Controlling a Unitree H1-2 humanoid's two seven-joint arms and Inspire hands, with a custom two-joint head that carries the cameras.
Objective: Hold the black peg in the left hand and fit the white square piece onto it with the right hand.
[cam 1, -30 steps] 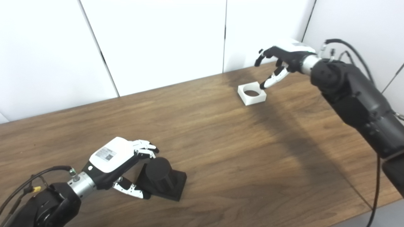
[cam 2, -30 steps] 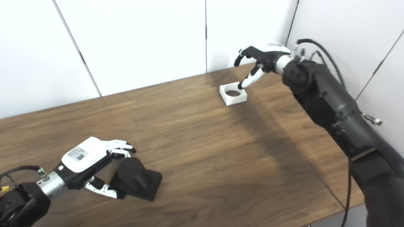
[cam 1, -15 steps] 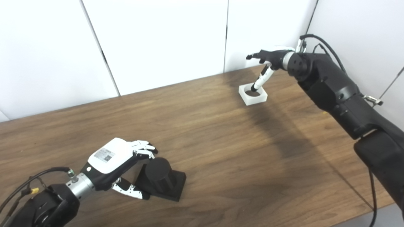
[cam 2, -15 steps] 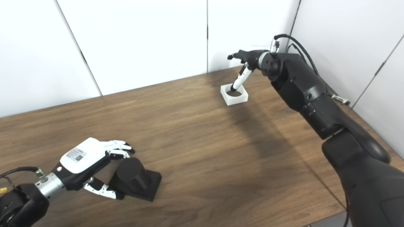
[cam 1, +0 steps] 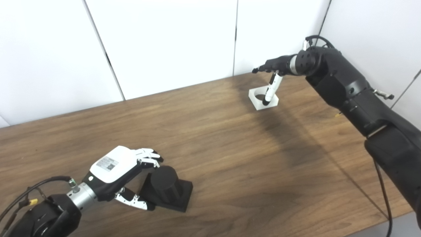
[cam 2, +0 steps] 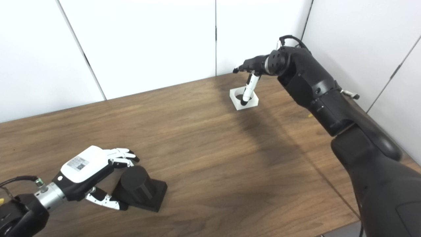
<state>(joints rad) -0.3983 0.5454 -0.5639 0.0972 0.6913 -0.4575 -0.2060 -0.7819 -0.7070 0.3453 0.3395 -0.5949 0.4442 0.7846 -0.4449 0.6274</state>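
In the left eye view the left hand sits low at the near left of the worktop, fingers spread above the peg and thumb along its base, apparently touching; it cups the peg, and it reads as part shut and holding the base, probably poised to steady the peg for the fit. The peg stands upright on its square black base. A small printed label, seemingly a code square, marks the back of this hand; its writing is too small to read. In the right eye view the right hand reaches over the far right, one digit dipping into the round hole of the white piece, which lies flat on the worktop, well apart from the peg. Likely it is hooking the piece to lift it; whether the hand has closed on it I cannot tell.
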